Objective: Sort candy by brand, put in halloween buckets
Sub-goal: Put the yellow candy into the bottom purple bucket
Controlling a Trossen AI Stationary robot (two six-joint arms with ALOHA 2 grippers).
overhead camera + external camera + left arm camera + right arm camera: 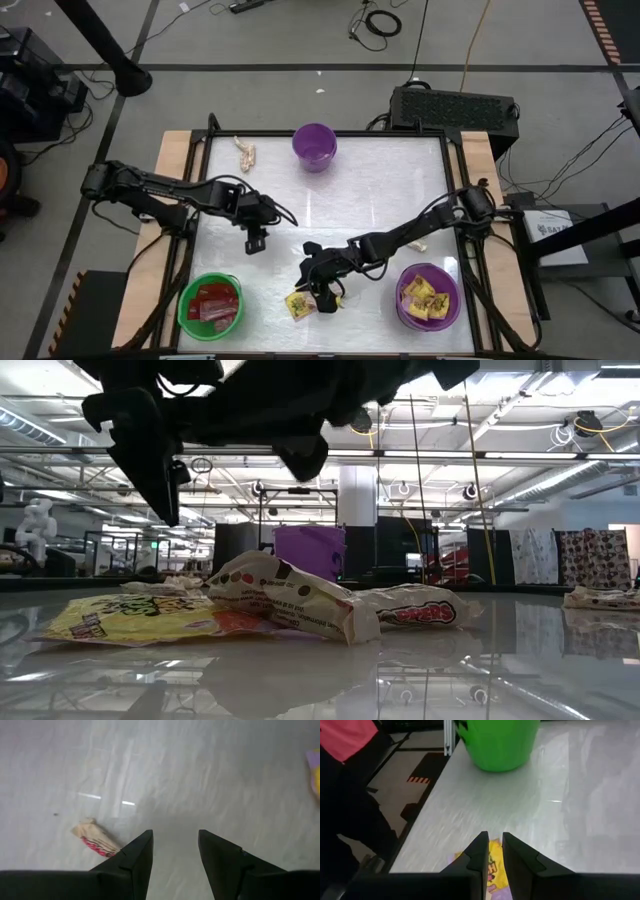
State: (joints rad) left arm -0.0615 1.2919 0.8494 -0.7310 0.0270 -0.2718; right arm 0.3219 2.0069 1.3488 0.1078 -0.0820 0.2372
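Observation:
My right gripper hangs near the table's front edge, just above a small heap of candy: yellow packets and, in the low view, a pale dotted packet and a red-print one, all lying flat. Its fingers stand almost together, and a yellow packet shows through the narrow gap. In the low view its dark fingers end above the packets. My left gripper is open and empty over bare table left of centre. The green bucket holds red packets. The near purple bucket holds yellow ones.
A second purple bucket stands at the far middle. Tan twisted pieces lie at the far left, and one lies near the right arm; one of the far-left pieces also shows in the left wrist view. The table's middle is bare.

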